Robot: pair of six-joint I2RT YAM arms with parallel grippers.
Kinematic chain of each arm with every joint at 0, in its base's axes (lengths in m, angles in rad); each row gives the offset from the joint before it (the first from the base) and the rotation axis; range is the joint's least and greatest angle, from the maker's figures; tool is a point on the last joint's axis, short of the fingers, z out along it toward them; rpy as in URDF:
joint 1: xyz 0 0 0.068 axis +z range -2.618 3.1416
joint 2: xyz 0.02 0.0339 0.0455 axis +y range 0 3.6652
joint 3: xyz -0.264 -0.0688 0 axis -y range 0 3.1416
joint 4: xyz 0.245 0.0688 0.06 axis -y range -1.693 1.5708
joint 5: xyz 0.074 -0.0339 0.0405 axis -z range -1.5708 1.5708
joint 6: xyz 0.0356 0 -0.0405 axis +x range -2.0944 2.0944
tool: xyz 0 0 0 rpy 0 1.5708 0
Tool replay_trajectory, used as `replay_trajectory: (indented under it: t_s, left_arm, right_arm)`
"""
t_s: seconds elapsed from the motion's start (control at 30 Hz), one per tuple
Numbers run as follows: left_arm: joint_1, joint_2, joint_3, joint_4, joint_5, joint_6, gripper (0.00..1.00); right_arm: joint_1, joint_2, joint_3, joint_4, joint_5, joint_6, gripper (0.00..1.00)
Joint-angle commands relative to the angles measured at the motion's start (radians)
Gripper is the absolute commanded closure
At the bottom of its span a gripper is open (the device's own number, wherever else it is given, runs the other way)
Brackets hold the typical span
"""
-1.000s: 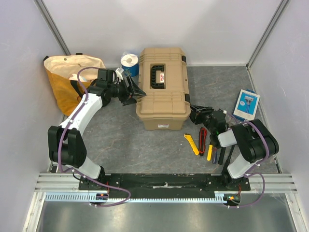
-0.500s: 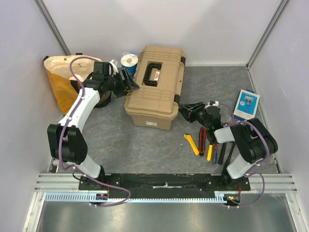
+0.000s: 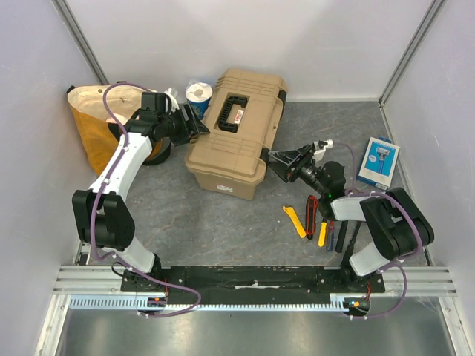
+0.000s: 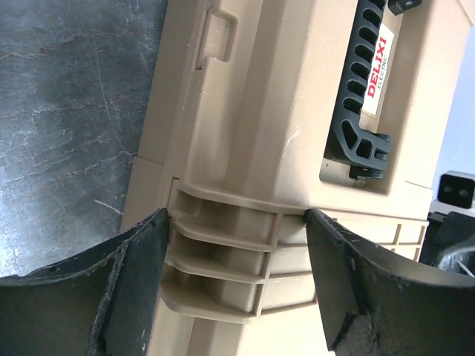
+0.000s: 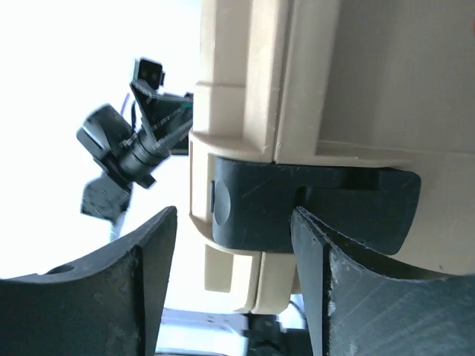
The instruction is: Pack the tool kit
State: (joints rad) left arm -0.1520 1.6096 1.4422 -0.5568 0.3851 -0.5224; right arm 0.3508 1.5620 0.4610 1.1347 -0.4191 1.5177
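The tan ribbed toolbox (image 3: 234,137) lies shut and turned askew on the grey table, its black handle (image 3: 231,113) on top. My left gripper (image 3: 199,122) is open at its back-left side. In the left wrist view the gripper (image 4: 237,219) straddles a ribbed block of the toolbox (image 4: 252,148), fingertips at its edges. My right gripper (image 3: 280,162) is open at the box's right side. In the right wrist view it (image 5: 234,215) brackets a black latch (image 5: 312,200). A yellow cutter (image 3: 295,220), a red cutter (image 3: 312,206) and screwdrivers (image 3: 326,233) lie at front right.
A yellow cloth bag (image 3: 96,119) stands at the back left, beside my left arm. A blue-and-white roll (image 3: 198,95) stands behind the left gripper. A flat blue-white packet (image 3: 379,160) lies at the right. Grey walls close in the back and sides.
The toolbox has turned and slid left, its near end swinging leftward. My right gripper followed it to the left. My left gripper drew back toward the far left.
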Motion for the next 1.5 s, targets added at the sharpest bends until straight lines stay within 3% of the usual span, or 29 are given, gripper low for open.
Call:
replay_trajectory:
  t_s: [0.0, 0.33, 0.63, 0.73, 0.87, 1.13, 1.27, 1.37, 1.47]
  left_arm:
    - [-0.029, -0.002, 0.047, -0.025, 0.060, -0.001, 0.22]
    - [-0.024, -0.020, 0.107, -0.071, 0.032, 0.041, 0.21]
    - [-0.023, -0.022, 0.136, -0.087, 0.015, 0.065, 0.20]
    - [-0.021, -0.028, 0.126, -0.091, 0.008, 0.076, 0.20]
    - [-0.023, -0.033, 0.115, -0.091, 0.014, 0.079, 0.20]
    - [-0.040, -0.077, 0.107, -0.072, 0.017, 0.084, 0.19]
    - [-0.054, -0.100, 0.049, -0.078, -0.041, 0.085, 0.19]
    - [-0.052, -0.112, -0.023, -0.078, -0.057, 0.062, 0.19]
    - [-0.054, -0.120, -0.101, -0.057, -0.049, 0.030, 0.19]
  right_arm:
    - [0.037, -0.019, 0.008, 0.158, -0.164, -0.085, 0.29]
    - [0.008, -0.042, -0.051, 0.129, -0.133, -0.132, 0.27]
    - [-0.010, -0.149, -0.084, -0.056, -0.023, -0.231, 0.02]
    - [-0.009, -0.186, -0.073, -0.156, -0.001, -0.281, 0.02]
    - [-0.007, -0.168, -0.068, -0.167, 0.011, -0.300, 0.02]
    - [-0.013, -0.059, -0.125, 0.052, 0.034, -0.167, 0.02]
    - [-0.013, 0.065, -0.165, 0.316, 0.046, -0.019, 0.02]
    - [-0.010, 0.217, -0.189, 0.618, 0.085, 0.157, 0.02]
    - [0.025, 0.242, -0.171, 0.623, 0.118, 0.193, 0.02]
